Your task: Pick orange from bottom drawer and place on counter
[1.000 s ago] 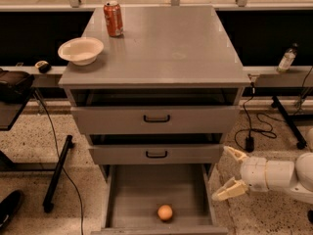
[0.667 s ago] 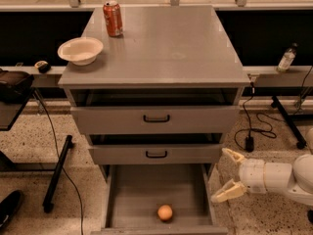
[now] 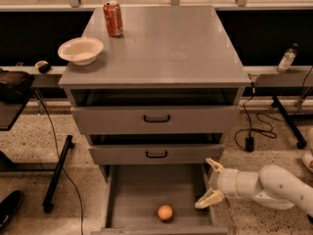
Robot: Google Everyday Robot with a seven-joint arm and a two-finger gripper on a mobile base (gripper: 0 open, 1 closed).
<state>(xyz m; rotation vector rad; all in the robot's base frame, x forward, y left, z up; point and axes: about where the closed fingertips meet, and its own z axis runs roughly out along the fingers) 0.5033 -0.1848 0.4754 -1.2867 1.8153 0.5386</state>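
The orange (image 3: 165, 212) lies on the floor of the open bottom drawer (image 3: 132, 195), near its front edge. My gripper (image 3: 210, 182) comes in from the right on a white arm, at the drawer's right side, up and to the right of the orange and apart from it. Its two pale fingers (image 3: 207, 200) are spread open and hold nothing. The counter (image 3: 166, 43) is the grey cabinet top above the two shut drawers with black handles.
A white bowl (image 3: 80, 50) and a red soda can (image 3: 113, 18) stand at the counter's left rear. A black stand leg (image 3: 56, 173) is on the floor to the left. Cables (image 3: 254, 126) and a plastic bottle (image 3: 286, 58) are to the right.
My gripper has shifted slightly left toward the drawer's right side. The orange has not moved.
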